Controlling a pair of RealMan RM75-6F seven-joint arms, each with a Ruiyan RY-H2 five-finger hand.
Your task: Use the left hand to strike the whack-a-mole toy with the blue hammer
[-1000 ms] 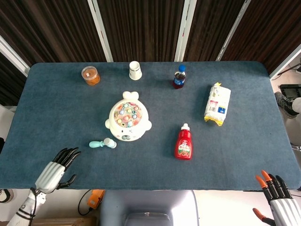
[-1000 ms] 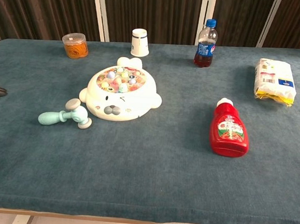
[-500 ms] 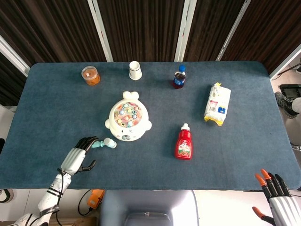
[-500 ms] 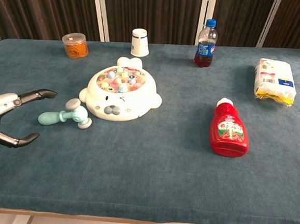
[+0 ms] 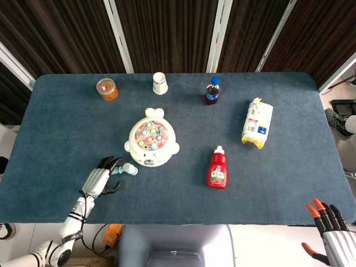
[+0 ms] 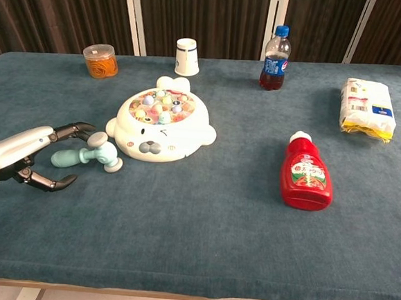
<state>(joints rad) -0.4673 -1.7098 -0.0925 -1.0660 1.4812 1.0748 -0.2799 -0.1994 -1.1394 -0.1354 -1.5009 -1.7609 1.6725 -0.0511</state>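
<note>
Blue hammer (image 6: 85, 155) lies flat on the dark blue table (image 5: 67, 122), just beside the front left edge of the whack-a-mole toy (image 5: 151, 143). Its head points toward the toy and its handle points away to the left. The toy is white and round, with little colored moles on top.

The left hand (image 6: 26, 152) reaches in over the handle end of the hammer. Its fingers (image 6: 77, 128) are spread above the handle and its thumb sits lower, near the table. It holds nothing. I cannot tell if it touches the hammer.

The right hand (image 5: 334, 233) shows only at the bottom right corner of the head view, off the table, with its fingers spread apart and empty.

A red ketchup bottle (image 6: 305, 175) lies on its side to the right of the toy.
</note>
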